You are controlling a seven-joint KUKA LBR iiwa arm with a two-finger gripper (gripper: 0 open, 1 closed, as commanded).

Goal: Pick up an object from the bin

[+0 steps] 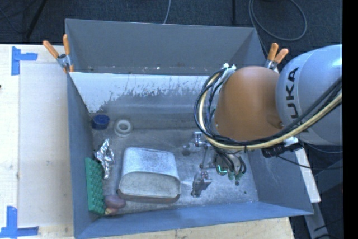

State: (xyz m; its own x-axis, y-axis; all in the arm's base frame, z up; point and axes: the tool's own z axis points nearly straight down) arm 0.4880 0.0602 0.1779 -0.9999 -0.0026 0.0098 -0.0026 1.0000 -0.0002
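Grey rounded box point(148, 174) lies flat on the floor of the bin point(162, 59), close to the near edge and left of the middle, with its long side running along that edge. Of everything I can see in here it is the thing nearest the jaws, which hang just off its right end, low over the floor. On my screen the jaws stand apart, one metal finger toward the far edge and the other toward the near edge. There is bare grey floor between them and nothing clamped. I cannot tell whether the nearer finger touches the box or only sits beside it.

The arm point(313, 92) comes in over the bin's right edge. An orange-brown cover point(246, 103) sits on its wrist, and black and yellow cables point(204, 103) loop round the cover's left side.

The other things keep to the left edge, well apart from the jaws. A green studded plate point(94, 186) lies along the left wall in the near-left corner. A crumpled piece of foil point(105, 157) sits at its far end, just beside the box's left side. A small brownish lump point(114, 202) rests between the plate and the box's near-left corner. Farther back, at the foot of the far wall, a blue cap point(100, 121) and a pale ring point(123, 127) lie side by side, close together but not touching
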